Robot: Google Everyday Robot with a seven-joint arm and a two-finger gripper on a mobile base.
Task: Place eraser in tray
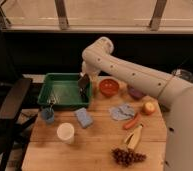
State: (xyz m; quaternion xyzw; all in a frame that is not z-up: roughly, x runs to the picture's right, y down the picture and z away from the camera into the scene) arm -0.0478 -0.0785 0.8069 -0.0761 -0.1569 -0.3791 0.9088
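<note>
The jaws of the gripper (84,84) are clenched on the small flat black rectangular eraser (83,83), which hangs upright, just above the right-hand inner edge of the large rectangular green plastic tray (65,91). The white arm (125,72) reaches in from the right, over the round orange bowl (109,87).

By my judgement the step in hand is the delivery itself: the eraser sits over the tray's right side and is not yet let go. The next move calls for a short shift further left, towards the tray's middle, a small descent, then a parting of the jaws so the block drops flat inside and does not catch the rim.

The tray's floor looks mostly bare, which gives open room for the drop; some small thing lies at its front left corner, too dim to name. The right wall of the tray stands closest to the eraser and is the edge to mind. The light blue rectangular sponge (83,117) lies on the wooden worktop (95,150) near the tray's front, well below the path.
</note>
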